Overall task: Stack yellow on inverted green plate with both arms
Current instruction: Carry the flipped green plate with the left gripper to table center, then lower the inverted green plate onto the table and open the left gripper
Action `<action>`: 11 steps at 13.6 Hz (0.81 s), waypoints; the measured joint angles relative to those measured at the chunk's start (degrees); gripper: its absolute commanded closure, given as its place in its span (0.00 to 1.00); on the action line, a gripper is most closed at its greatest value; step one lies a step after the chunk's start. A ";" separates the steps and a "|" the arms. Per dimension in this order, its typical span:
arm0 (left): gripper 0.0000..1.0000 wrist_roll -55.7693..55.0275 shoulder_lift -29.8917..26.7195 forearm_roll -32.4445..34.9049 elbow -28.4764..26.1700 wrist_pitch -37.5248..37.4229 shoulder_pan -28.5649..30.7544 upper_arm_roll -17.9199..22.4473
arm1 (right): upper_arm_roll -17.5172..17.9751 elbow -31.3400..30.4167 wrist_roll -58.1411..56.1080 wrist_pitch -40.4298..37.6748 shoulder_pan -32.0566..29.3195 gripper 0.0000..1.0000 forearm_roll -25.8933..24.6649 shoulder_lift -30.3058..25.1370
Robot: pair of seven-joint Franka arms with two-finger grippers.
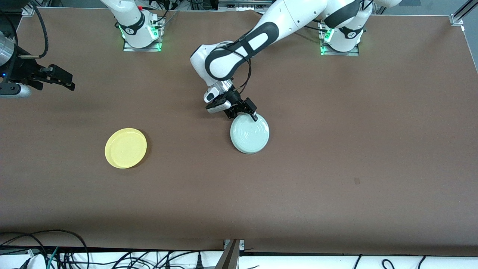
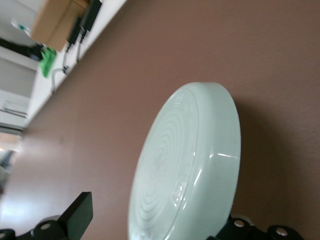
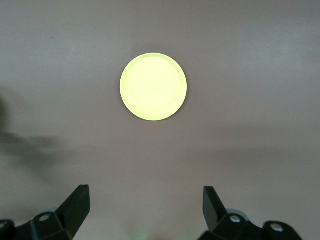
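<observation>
The pale green plate (image 1: 249, 133) lies upside down on the brown table, its ringed underside up. My left gripper (image 1: 244, 111) is at the plate's rim on the side toward the arm bases. In the left wrist view the green plate (image 2: 185, 160) sits between the spread fingers (image 2: 80, 215) of the open left gripper (image 2: 155, 226), with a gap to the one finger that shows fully. The yellow plate (image 1: 126, 148) lies rim up toward the right arm's end. My right gripper (image 1: 61, 79) hangs open and empty at that end of the table. Its wrist view looks down on the yellow plate (image 3: 153, 86) past the right gripper (image 3: 145, 210).
Both arm bases (image 1: 142, 35) (image 1: 341, 39) stand along the table's edge farthest from the front camera. Cables (image 1: 56, 250) run below the table's edge nearest that camera. A small dark mark (image 1: 356, 181) is on the tabletop toward the left arm's end.
</observation>
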 measured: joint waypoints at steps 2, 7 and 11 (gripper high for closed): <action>0.00 -2.72 -0.04 -4.75 0.20 5.01 1.59 -0.02 | 0.00 0.00 0.00 -0.13 0.00 0.00 0.00 0.00; 0.00 -3.52 -0.96 -16.09 1.09 14.99 5.41 -0.20 | -0.02 0.00 0.00 -0.33 -0.01 0.00 0.00 0.00; 0.00 -3.41 -2.38 -22.73 1.07 21.01 8.75 -0.35 | -0.03 0.00 0.00 -0.40 -0.01 0.00 0.00 0.00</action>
